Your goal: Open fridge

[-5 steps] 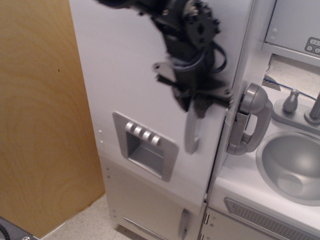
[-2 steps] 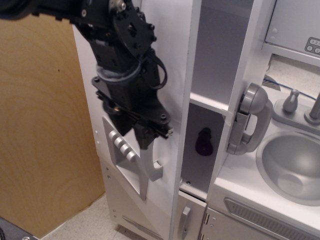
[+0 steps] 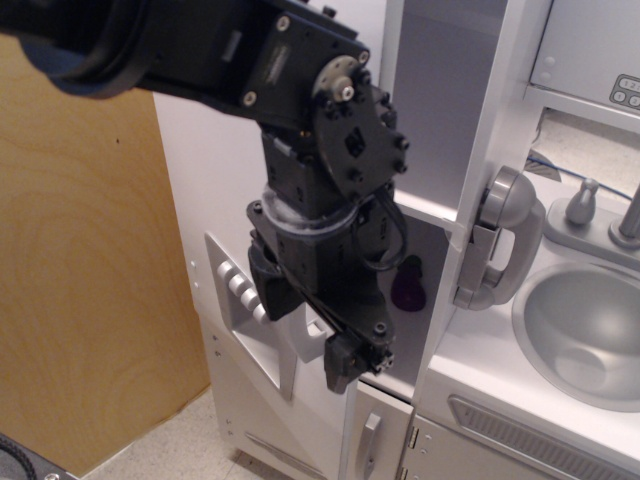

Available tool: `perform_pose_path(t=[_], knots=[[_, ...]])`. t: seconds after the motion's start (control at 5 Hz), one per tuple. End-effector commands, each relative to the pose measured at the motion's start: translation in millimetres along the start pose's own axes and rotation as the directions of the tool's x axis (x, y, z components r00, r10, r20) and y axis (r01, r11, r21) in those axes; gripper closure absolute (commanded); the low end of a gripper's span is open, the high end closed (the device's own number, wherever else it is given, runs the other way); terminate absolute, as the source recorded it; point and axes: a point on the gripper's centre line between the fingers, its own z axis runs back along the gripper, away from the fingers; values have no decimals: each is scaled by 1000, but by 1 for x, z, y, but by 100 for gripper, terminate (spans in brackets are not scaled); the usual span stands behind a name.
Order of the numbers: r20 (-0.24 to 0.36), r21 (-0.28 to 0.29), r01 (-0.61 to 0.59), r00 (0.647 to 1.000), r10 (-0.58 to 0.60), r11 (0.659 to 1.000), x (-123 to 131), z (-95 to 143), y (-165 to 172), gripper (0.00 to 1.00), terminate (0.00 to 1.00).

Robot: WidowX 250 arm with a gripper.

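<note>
The fridge (image 3: 440, 100) is a tall white cabinet, and its large door (image 3: 215, 180) stands swung open to the left. The door's grey dispenser (image 3: 245, 315) with silver buttons faces left at an angle. Inside I see white shelves (image 3: 425, 212) and a small purple object (image 3: 408, 284) on the lower one. My black gripper (image 3: 305, 328) hangs in front of the opening at the door's free edge. Its fingers (image 3: 343, 364) stand apart, with a bit of the door's white handle (image 3: 311, 330) showing between them. The rest of the handle is hidden behind my arm.
A grey toy phone handset (image 3: 500, 240) hangs on the fridge's right post. A grey sink (image 3: 585, 330) with a faucet (image 3: 630, 215) lies to the right. The smaller lower door's short handle (image 3: 368, 445) is below. A wooden panel (image 3: 80, 260) stands at the left.
The fridge door has swung from shut to open, pulled left by its handle. Since then my gripper has moved right, and its fingers have spread apart off the handle.
</note>
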Motion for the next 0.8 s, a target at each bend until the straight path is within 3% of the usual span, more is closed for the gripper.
perform_pose_path(t=[0.0,0.2,0.6], knots=[[-35,-61,22,999,-24,998,17,-2,-50,0,0],[-43,-47,-35,999,33,998,40,-7,-66,0,0],[45,-16,-131,990,132,991,96,-7,-47,0,0]])
